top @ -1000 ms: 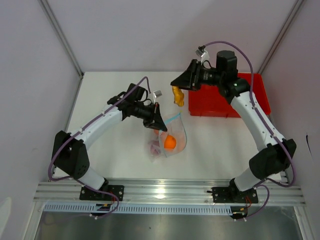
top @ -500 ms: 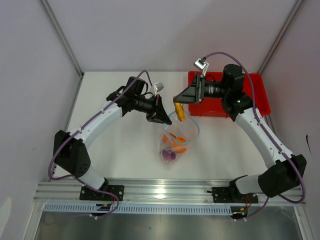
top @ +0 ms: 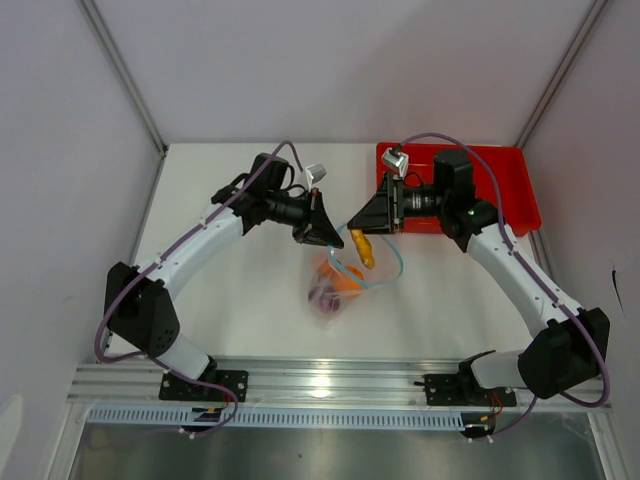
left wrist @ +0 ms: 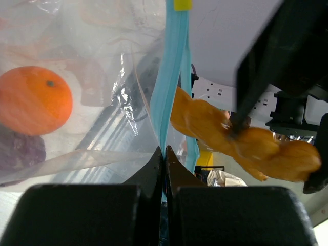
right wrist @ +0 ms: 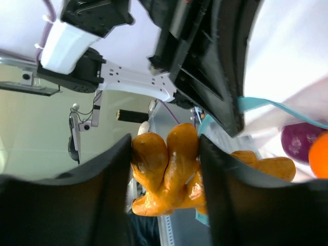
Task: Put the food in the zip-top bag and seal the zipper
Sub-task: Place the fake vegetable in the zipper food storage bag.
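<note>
My left gripper (top: 326,233) is shut on the light blue zipper (left wrist: 174,66) at the mouth of the clear zip-top bag (top: 352,292) and holds it up and open. An orange ball (left wrist: 33,100) and a purple-grey round piece (left wrist: 20,154) lie inside the bag. My right gripper (top: 358,226) is opening around a knobbly yellow-orange food chunk (top: 364,250), which hangs at the bag's mouth. In the right wrist view the chunk (right wrist: 166,169) sits between my fingers (right wrist: 102,200), with the blue strip (right wrist: 266,105), the purple piece (right wrist: 297,141) and another orange piece (right wrist: 271,166) beyond.
The red tray (top: 505,158) stands at the back right, behind the right arm. The two wrists are very close together over the middle of the white table (top: 220,300). Grey walls close in both sides and the back.
My right gripper has carried the yellow-orange chunk from beside the tray down and toward the front to the bag's mouth. My left gripper has lifted the bag's mouth, and the bag has shifted.
</note>
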